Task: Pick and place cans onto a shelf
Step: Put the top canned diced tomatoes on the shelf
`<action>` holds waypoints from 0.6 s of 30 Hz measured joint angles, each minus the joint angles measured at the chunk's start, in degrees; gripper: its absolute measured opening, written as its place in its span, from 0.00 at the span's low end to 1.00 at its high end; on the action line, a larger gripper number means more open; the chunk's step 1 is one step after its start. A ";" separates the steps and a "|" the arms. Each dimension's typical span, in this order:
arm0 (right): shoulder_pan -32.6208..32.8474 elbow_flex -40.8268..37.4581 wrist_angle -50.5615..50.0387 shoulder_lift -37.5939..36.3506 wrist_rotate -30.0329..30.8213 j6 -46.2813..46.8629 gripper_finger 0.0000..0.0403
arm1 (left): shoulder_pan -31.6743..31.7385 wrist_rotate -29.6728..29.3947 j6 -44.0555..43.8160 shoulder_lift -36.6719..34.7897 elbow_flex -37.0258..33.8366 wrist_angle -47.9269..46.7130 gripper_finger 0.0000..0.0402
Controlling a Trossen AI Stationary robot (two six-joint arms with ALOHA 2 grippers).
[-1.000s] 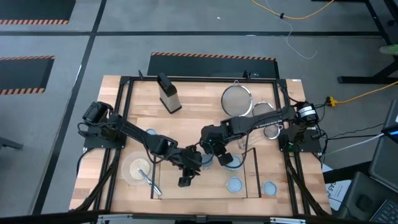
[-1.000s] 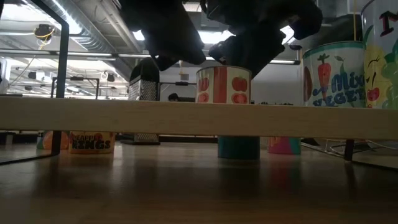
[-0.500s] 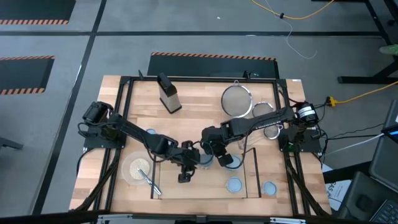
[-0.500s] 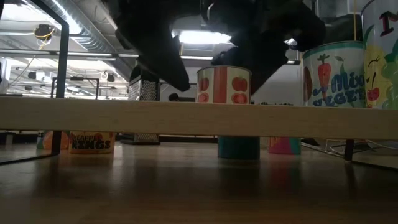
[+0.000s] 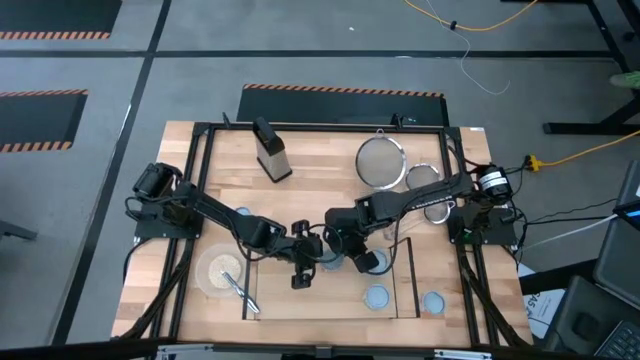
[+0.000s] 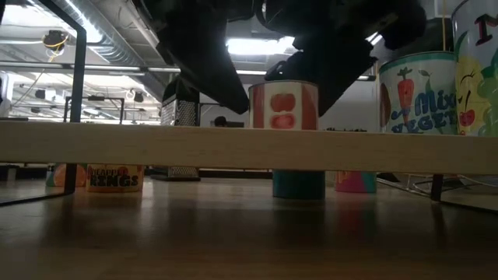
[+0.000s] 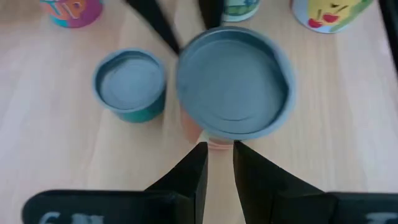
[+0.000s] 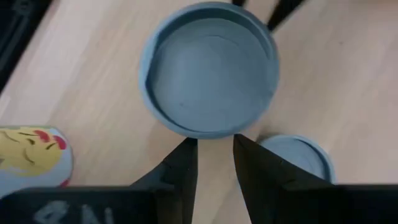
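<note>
Tomato can (image 6: 283, 105) on the shelf (image 6: 117, 144) looks rigid, slick and probably light; grip its sides. Left claw (image 7: 219, 148) at nine o'clock, right claw (image 8: 215, 140) at three, both barely parted, empty.

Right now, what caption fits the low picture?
Tomato can on the shelf, both dark grippers close beside it.
</note>
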 joint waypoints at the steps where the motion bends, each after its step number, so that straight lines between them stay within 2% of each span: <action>1: 0.01 0.00 -0.01 0.00 -0.44 0.00 0.26 | 0.02 -0.28 -0.02 0.00 0.00 -0.03 0.17; 10: -0.02 0.00 -1.81 0.00 -1.04 -0.03 0.26 | 0.11 -6.70 0.00 0.00 0.00 -1.40 0.17; 13: -0.02 0.11 -3.57 0.00 0.17 -0.09 0.26 | 0.09 -5.17 -0.04 0.00 0.00 -1.88 0.17; 18: -0.04 1.50 -4.48 -0.02 2.79 -0.33 0.26 | -0.33 1.64 -0.04 0.00 0.00 -2.07 0.17</action>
